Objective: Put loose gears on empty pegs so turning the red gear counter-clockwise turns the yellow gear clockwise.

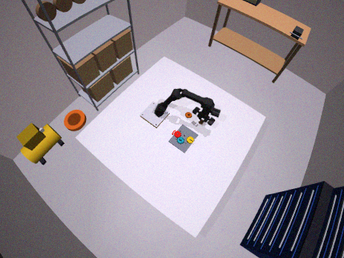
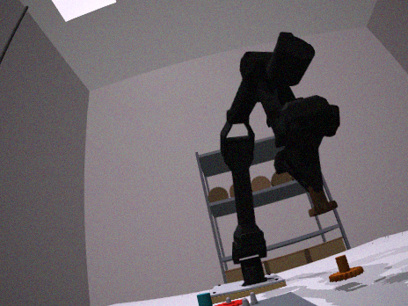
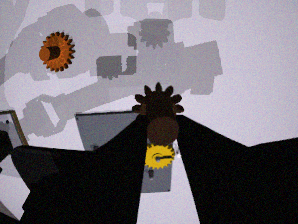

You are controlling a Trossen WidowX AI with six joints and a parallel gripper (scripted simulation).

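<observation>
My gripper [image 1: 202, 119] [image 2: 316, 192] [image 3: 161, 121] is shut on the stem of a dark brown gear [image 2: 323, 209] [image 3: 158, 100], held upright above the table. An orange gear [image 1: 188, 115] [image 2: 346, 275] [image 3: 60, 51] stands on the table with its stem up. The grey board [image 1: 184, 149] [image 3: 97, 131] bears the red gear [image 1: 177, 134], a teal gear [image 1: 180, 140] beside it and the yellow gear [image 1: 190, 140] [image 3: 158, 153]. Bare pegs show, one being a short peg [image 2: 252, 298]. Whether teal meshes with yellow is too small to tell. The fingers hide part of the board in the wrist view.
The arm's base plate [image 1: 156, 124] [image 2: 274, 283] is beside the board. The red arrow [image 1: 173, 132] lies by the red gear. Shelving [image 1: 90, 35], a wooden bench [image 1: 267, 16] and a yellow machine [image 1: 41, 145] stand away from the arm.
</observation>
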